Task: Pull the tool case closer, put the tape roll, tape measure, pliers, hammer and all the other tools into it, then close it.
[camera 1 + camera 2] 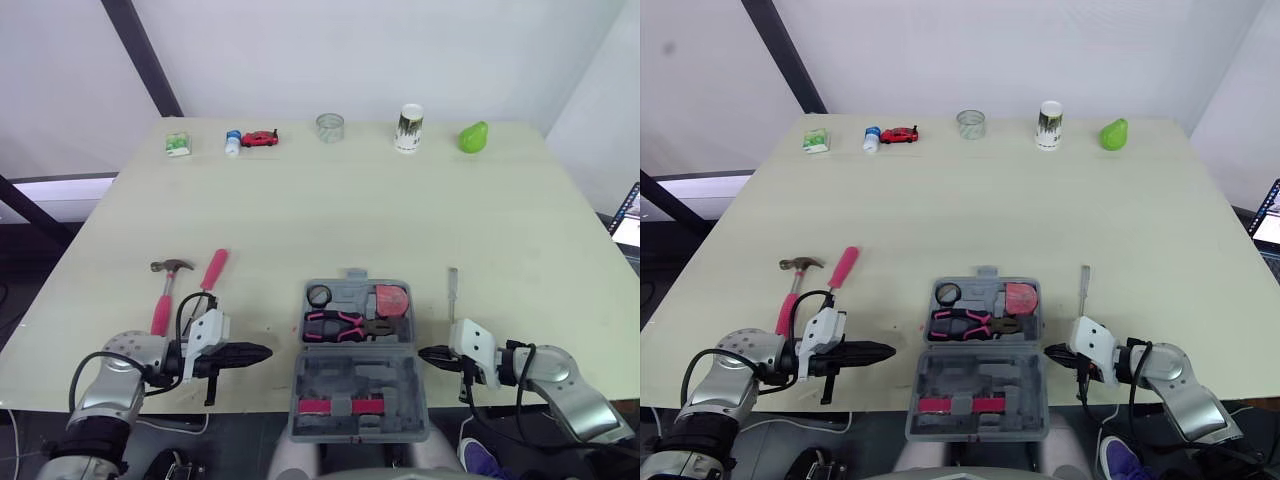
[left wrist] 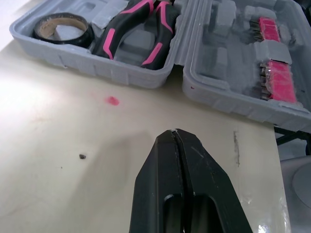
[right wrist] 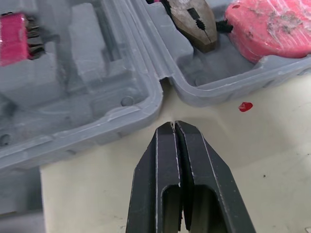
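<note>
My left pincer (image 1: 262, 352) and right pincer (image 1: 424, 354) are clenching on nothing, flanking the open case (image 1: 301, 396), pliers (image 1: 345, 325) inside, at bottom centre; hammer (image 1: 164, 300) and pink-handled tool (image 1: 214, 270) are lying lower left.

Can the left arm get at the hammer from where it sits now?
Likely yes. The hammer lies on bare table just beyond the left gripper, nothing on top of it. The gripper is shut and must open first; the pink-handled tool lies close beside the hammer.
</note>
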